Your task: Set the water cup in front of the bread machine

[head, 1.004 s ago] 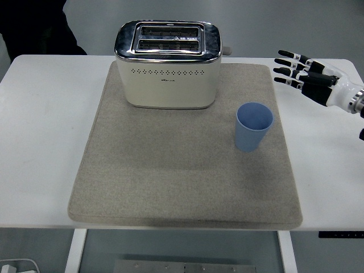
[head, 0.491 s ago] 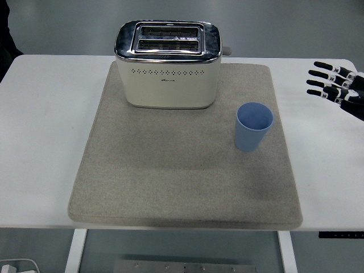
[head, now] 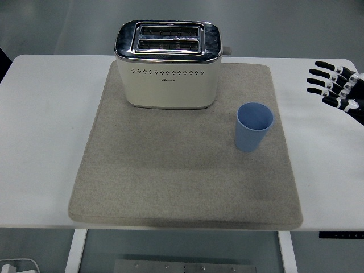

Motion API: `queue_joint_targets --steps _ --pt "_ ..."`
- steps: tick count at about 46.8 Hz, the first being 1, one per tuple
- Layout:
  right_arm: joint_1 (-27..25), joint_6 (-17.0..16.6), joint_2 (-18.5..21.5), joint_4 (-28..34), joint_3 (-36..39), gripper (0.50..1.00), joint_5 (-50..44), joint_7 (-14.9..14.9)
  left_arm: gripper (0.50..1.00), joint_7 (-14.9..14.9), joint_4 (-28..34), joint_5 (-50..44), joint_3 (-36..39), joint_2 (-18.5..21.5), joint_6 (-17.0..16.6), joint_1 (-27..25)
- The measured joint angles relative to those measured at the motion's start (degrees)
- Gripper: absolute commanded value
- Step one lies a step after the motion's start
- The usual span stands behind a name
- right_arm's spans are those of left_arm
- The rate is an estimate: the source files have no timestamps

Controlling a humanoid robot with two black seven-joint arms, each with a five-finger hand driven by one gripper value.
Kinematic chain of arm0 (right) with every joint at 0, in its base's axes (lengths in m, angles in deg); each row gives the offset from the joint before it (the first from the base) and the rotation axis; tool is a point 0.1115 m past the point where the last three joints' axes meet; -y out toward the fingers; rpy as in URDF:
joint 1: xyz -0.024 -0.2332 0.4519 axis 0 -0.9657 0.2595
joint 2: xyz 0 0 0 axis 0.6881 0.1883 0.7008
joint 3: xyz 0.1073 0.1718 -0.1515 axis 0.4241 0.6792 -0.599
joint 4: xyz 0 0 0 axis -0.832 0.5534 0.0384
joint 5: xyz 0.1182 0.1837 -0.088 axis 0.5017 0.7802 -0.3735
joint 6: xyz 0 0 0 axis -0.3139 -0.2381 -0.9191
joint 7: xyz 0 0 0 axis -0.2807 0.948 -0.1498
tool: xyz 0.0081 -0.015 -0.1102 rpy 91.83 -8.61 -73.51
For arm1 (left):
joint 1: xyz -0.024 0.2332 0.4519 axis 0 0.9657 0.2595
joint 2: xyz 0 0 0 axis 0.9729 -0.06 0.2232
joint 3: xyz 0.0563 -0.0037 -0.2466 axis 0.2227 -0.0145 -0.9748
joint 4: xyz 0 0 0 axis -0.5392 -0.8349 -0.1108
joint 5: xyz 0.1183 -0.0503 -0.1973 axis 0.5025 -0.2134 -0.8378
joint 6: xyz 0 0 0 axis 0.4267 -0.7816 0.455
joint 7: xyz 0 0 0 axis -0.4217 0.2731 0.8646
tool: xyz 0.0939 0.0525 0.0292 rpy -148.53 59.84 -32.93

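On the grey mat (head: 170, 170), the blue cup (head: 254, 126) stands upright, right of the toaster (head: 168, 63) rather than before it. Well apart at the desk's (head: 45, 114) right edge, the right hand (head: 336, 88) hangs with fingers spread, holding nothing.

toaster (head: 168, 71): cream body, row of small dark dots, shiny chrome top | cup (head: 253, 126): light blue | mat (head: 182, 165): grey-beige, speckled felt look | table (head: 45, 131): white | right hand (head: 339, 89): black fingers with white joints
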Motion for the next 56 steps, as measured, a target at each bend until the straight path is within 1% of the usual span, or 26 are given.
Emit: queue_joint_targets --steps 4,15,33,40,48,56 --pt "-0.9 1.9 0.7 0.0 -0.1 0.921 -1.9 0.0 1.000 0.0 0.0 0.0 0.0 0.0 0.0 0.0" --pt "-2.7 5.7 2.3 -0.3 -0.1 0.921 -5.3 -0.1 1.000 -0.1 0.0 0.0 0.0 0.0 0.0 0.0" --pt "-6.5 12.8 5.6 -5.7 -0.1 0.921 -8.6 -0.8 1.000 -0.1 0.1 0.0 0.0 0.0 0.0 0.0" --pt "-7.3 14.3 7.8 -6.1 0.1 0.921 -8.8 -0.8 1.000 -0.1 0.1 0.0 0.0 0.0 0.0 0.0" --pt "-7.9 14.9 9.9 -6.0 1.3 0.921 -9.8 -0.8 1.000 -0.1 -0.2 0.0 0.0 0.0 0.0 0.0" --pt "-8.4 16.3 12.5 -6.0 1.8 0.921 -10.2 -0.8 1.000 0.0 -0.4 0.0 0.0 0.0 0.0 0.0"
